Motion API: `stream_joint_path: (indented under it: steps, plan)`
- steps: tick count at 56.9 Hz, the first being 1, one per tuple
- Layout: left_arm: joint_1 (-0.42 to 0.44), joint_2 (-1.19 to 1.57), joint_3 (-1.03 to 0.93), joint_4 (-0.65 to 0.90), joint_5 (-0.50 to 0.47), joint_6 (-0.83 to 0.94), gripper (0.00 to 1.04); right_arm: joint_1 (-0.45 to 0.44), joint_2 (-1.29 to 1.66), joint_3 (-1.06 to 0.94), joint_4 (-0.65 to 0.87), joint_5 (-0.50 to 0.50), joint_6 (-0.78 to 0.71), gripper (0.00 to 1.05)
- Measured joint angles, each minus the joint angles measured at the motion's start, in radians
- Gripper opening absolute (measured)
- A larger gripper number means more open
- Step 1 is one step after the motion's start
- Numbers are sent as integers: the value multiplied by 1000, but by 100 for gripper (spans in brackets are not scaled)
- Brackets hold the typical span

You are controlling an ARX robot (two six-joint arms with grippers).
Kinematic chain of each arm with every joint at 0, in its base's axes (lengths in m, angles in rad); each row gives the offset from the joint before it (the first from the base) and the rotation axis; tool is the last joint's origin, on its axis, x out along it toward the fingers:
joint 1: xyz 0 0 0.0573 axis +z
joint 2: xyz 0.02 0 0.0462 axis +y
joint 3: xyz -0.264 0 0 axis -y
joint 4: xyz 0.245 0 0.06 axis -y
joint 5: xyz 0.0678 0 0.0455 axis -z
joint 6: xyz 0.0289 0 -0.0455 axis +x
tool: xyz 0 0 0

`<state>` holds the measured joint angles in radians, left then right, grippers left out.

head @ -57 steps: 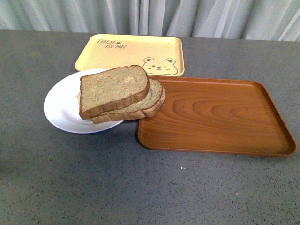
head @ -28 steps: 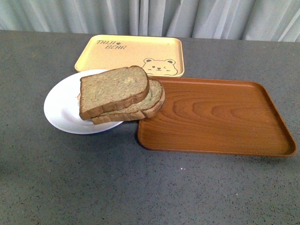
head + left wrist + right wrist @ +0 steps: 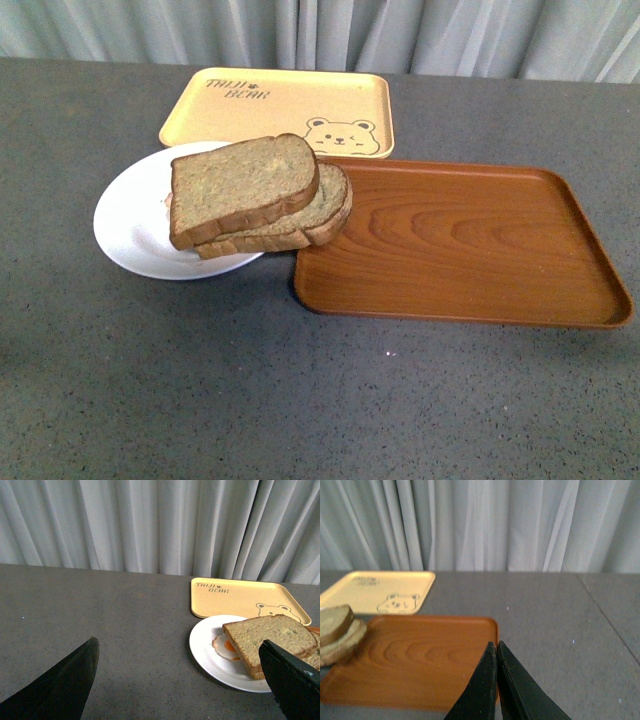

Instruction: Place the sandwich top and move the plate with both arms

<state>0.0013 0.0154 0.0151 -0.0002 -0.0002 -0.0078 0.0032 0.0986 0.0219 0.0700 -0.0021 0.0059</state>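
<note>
Front view: I see no arms. The sandwich top point(image 3: 243, 185) lies on a round-ended slice point(image 3: 325, 212), stacked on the right part of the plate point(image 3: 130, 220). The plate sits left of centre on the grey table point(image 3: 300, 400), just near of the yellow bear tray point(image 3: 280, 105). The wooden tray point(image 3: 460, 245) is right beside it, and the lower slice overhangs that tray's far left corner.

Left wrist view: my left gripper point(image 3: 178, 645) is spread wide, holds nothing, and hangs above the table left of the plate. A white-and-orange filling point(image 3: 227, 645) peeks out under the bread.

Right wrist view: my right gripper point(image 3: 496, 645) is pinched closed, fingertips together, nothing between them, over the near right part of the wooden tray. The bread is at that tray's far left.
</note>
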Motion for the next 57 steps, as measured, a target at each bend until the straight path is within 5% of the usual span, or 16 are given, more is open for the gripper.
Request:
stream_joint_path:
  steps: [19,27,31,34,38,46,57]
  plan:
    - [0,0,0,0,0,0,96,0,-92,0,-68,3,0,2]
    - [1,3,1,-3,10,-4,96,0,-93,0,-69,3,-1,26]
    - [56,119,89,-214,203,-81,96,0,-93,0,-69,5,-1,36]
    - [71,420,234,-399,436,-249,96,0,-94,0,-69,1,-1,51]
    - [65,725,337,-279,503,-399,96,0,-94,0,-69,2,-1,66]
    - [65,1091,427,-22,482,-579,96,0,-94,0,-69,4,-1,95]
    - [70,1421,472,198,443,-692,96,0,-94,0,-69,4,-1,96]
